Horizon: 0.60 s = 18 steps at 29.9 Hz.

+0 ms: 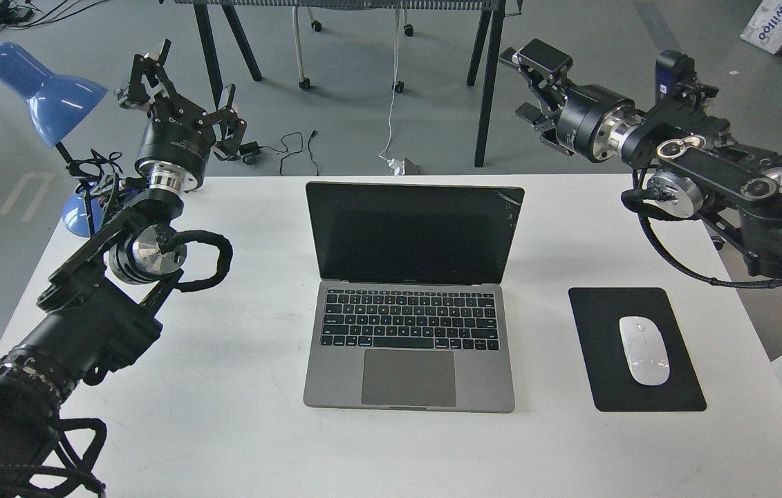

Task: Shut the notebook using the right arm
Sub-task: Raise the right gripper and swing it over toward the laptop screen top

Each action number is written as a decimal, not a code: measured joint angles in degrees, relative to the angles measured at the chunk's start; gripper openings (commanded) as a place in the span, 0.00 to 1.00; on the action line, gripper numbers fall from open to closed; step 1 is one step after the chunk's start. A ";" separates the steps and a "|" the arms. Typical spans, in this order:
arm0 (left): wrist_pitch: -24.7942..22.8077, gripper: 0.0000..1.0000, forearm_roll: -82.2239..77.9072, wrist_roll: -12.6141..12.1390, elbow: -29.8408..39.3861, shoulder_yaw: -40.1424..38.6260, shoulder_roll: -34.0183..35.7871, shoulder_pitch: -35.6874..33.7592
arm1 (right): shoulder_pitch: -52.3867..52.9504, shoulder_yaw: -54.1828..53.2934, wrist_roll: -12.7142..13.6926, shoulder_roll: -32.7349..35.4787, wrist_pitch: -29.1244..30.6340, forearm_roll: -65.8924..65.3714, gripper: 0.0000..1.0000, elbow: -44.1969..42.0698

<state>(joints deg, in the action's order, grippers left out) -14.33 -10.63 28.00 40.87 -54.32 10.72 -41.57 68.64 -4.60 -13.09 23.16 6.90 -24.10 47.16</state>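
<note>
The notebook (410,297) is a slim grey laptop, open in the middle of the white table (238,387), with its dark screen (411,232) upright and facing me. My right arm (729,173) comes in from the right, with the blue-black camera box (667,69) at its wrist. Its gripper (531,86) is open and empty. It points left and hovers above and behind the screen's top right corner, apart from it. My left gripper (187,83) is open and empty, held high over the table's far left edge.
A black mouse pad (598,325) with a white mouse (644,349) lies right of the notebook. A blue desk lamp (45,90) stands at the far left corner. Table legs (484,83) and cables (294,149) are on the floor behind.
</note>
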 measured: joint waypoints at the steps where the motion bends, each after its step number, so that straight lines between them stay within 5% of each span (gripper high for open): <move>1: 0.00 1.00 0.00 0.00 0.00 0.00 0.00 0.00 | 0.08 0.45 0.00 -0.24 0.09 -0.52 1.00 -0.07; 18: 0.00 1.00 0.04 0.00 -0.01 0.00 0.00 0.00 | 0.32 5.40 -0.18 -3.11 3.60 -3.79 1.00 0.64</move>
<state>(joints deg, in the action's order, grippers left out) -14.33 -10.59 28.00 40.86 -54.32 10.72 -41.57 68.96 0.80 -13.28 20.06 10.49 -27.88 47.80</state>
